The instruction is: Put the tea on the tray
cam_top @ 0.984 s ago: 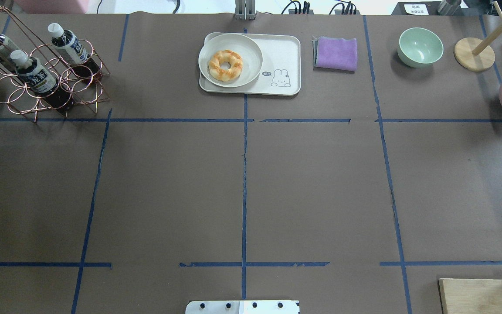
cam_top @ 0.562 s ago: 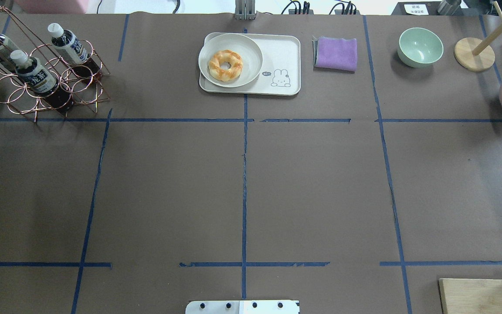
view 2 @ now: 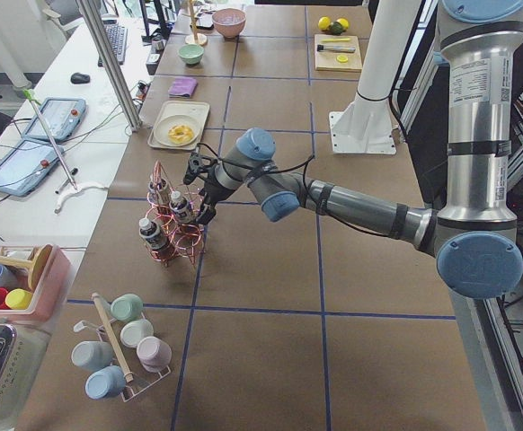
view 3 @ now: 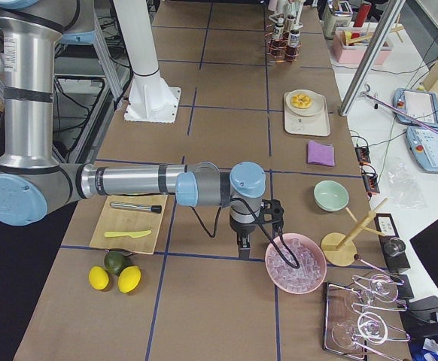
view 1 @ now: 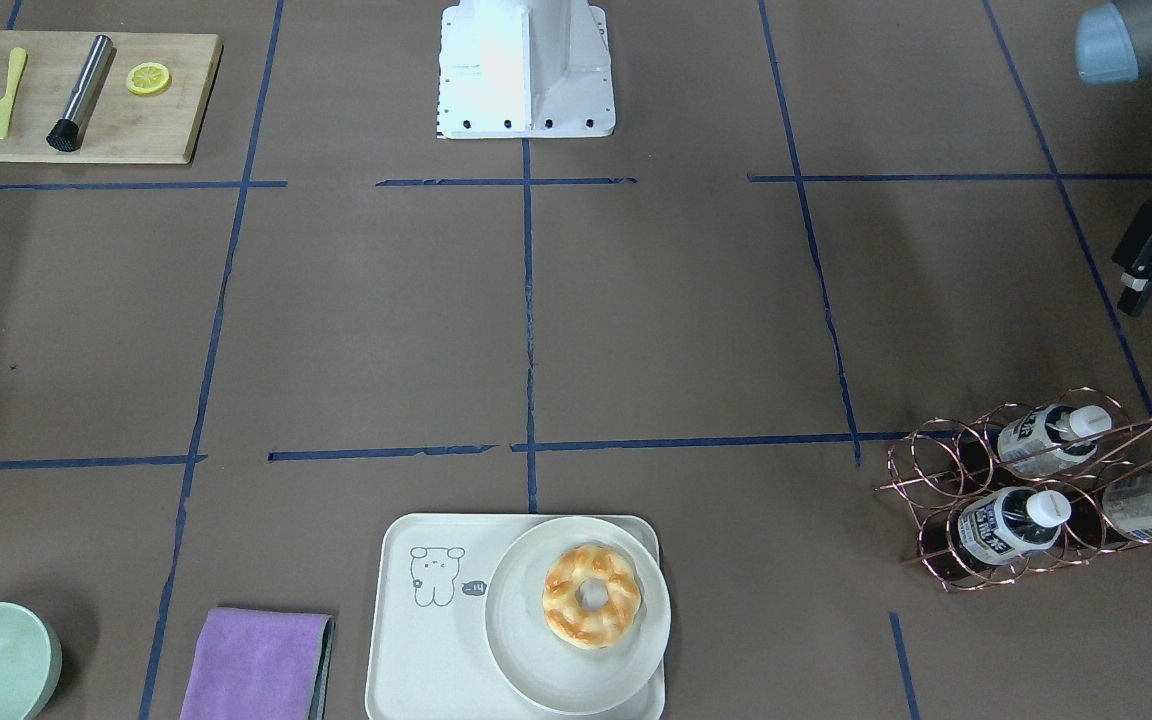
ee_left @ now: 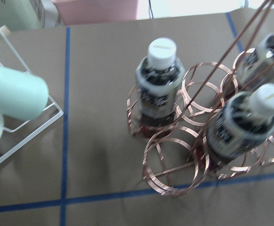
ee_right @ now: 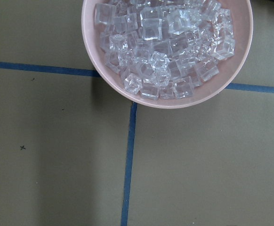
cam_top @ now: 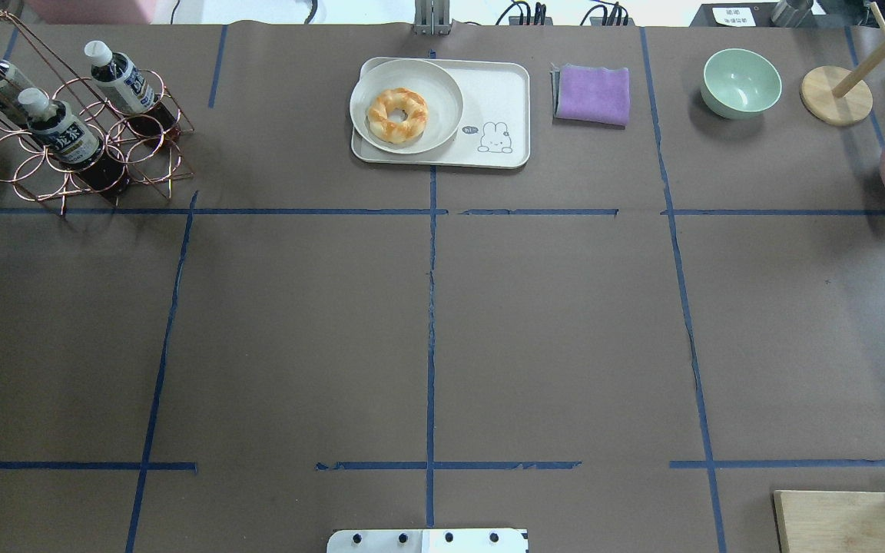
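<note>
The tea (ee_left: 159, 89) (likely stiff, slick) stands in the bench's far-left corner; grip under the cap (ee_left: 162, 51). Openness of left jaws, right jaws: both wide open.

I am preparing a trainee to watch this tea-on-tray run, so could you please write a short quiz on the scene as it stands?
1. How many tea bottles stand in the copper wire rack?
2. What lies on the round plate that sits on the tray? A. an apple B. a doughnut C. a sandwich
3. True or false: one tea bottle is already on the tray.
Key: 1. three; 2. B; 3. false.
</note>
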Motion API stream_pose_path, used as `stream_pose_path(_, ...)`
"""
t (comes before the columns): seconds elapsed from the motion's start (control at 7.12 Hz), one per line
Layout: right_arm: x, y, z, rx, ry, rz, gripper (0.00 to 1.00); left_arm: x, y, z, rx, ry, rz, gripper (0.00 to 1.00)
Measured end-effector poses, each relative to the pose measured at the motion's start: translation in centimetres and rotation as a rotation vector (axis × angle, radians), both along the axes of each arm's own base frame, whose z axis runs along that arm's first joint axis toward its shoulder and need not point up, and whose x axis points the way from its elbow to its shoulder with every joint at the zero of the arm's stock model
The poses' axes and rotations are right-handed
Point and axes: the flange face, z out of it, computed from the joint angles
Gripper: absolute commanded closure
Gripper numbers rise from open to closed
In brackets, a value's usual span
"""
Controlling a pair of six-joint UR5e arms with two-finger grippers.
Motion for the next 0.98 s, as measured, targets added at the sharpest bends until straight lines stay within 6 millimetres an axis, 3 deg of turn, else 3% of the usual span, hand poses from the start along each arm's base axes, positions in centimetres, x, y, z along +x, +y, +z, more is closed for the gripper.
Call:
stream_pose_path(0.14, 0.0, 0.0, 0.0, 0.000, 0.000, 0.000, 0.00, 2.7, 0.2, -0.6, 0.023, -0.026, -0.057, 0.00)
stream_pose_path(0.42, 0.0, 0.0, 0.0, 0.000, 0.000, 0.000, 0.00, 6.4, 0.0, -1.0, 0.074, -0.073, -0.125, 0.01)
stream_pose_path(0.7, 0.0, 0.0, 0.0, 0.000, 0.000, 0.000, 0.00, 8.7, -2.1, -1.6, 0.098, -0.074, -0.154, 0.14)
stream_pose_path(0.98, 0.0, 0.0, 0.0, 0.000, 0.000, 0.000, 0.00, 9.9, -3.6, -1.1, 0.108, -0.058, -0.164, 0.29)
